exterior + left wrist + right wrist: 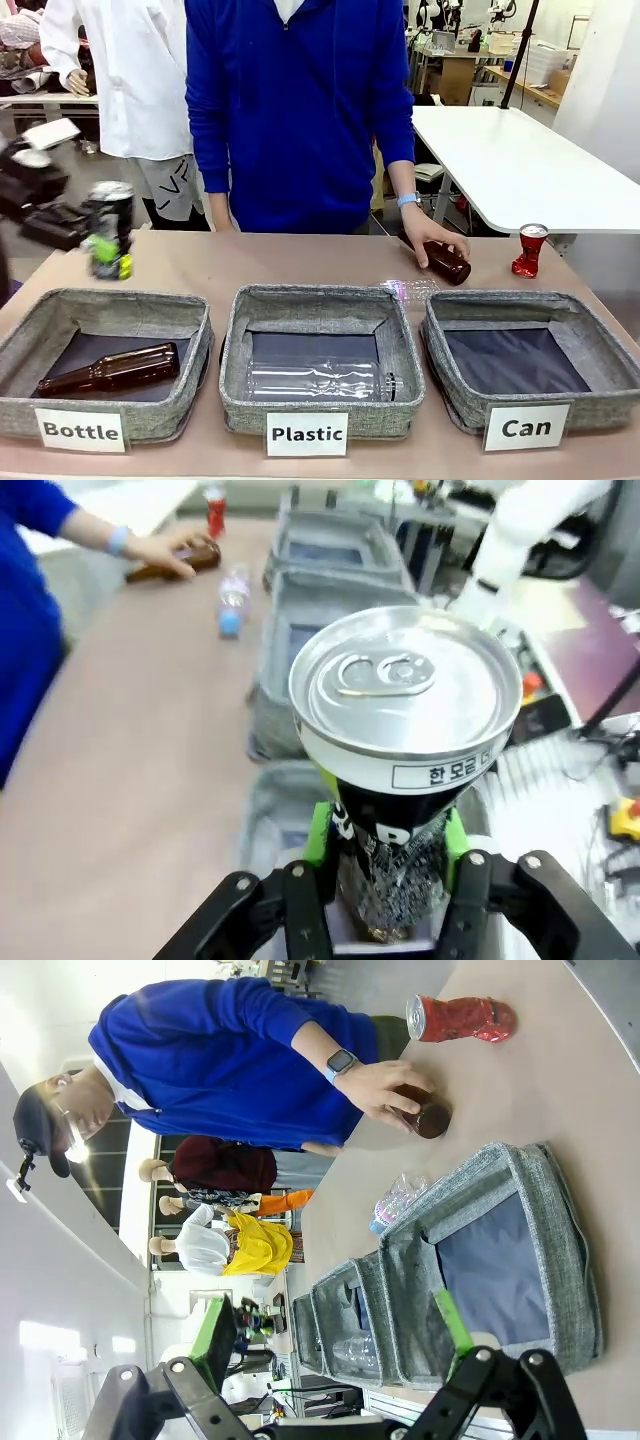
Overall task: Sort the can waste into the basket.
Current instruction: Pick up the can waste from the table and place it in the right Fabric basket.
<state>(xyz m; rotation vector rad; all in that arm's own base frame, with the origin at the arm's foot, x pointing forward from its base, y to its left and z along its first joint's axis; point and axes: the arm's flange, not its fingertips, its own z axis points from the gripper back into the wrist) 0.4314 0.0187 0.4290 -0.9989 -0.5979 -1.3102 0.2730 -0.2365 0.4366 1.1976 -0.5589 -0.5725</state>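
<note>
The black can (405, 710) stands upright, clamped between the left gripper's (388, 840) green pads. It is lifted off the table (300, 260) at its left end, near the Bottle basket (110, 300) and well apart from the Can basket (530, 305) at the right end. The crushed red can (530, 250) stands just beyond that basket. Near it a person's hand (428, 235) rests on a brown bottle (448, 264). The right gripper (332, 1331) hangs with fingers wide apart, gripping nothing
</note>
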